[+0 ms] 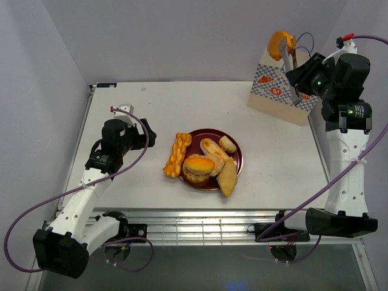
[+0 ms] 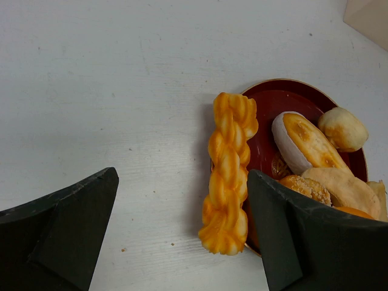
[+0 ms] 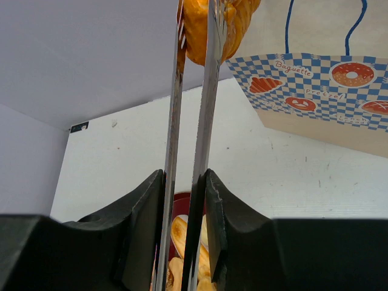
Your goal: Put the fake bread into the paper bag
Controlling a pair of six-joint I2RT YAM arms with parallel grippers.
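My right gripper (image 1: 301, 82) is shut on metal tongs (image 1: 293, 65). The tongs pinch an orange pastry (image 1: 281, 44) in the air at the left top edge of the paper bag (image 1: 276, 91), which stands at the back right. The right wrist view shows the gripper (image 3: 185, 174), tongs (image 3: 193, 121), pastry (image 3: 197, 24) and bag (image 3: 315, 85). My left gripper (image 1: 144, 140) is open and empty just left of the braided stick (image 1: 177, 154). In the left wrist view the stick (image 2: 229, 170) lies between the open gripper's (image 2: 182, 176) fingers, close to the right one.
A dark red plate (image 1: 200, 134) at mid-table holds a round bun (image 1: 199, 165), an oval roll (image 1: 212, 147), a small bun (image 1: 228, 144) and a flat wedge (image 1: 228, 177). The braided stick leans on the plate's left rim (image 2: 273, 100). Walls enclose the table.
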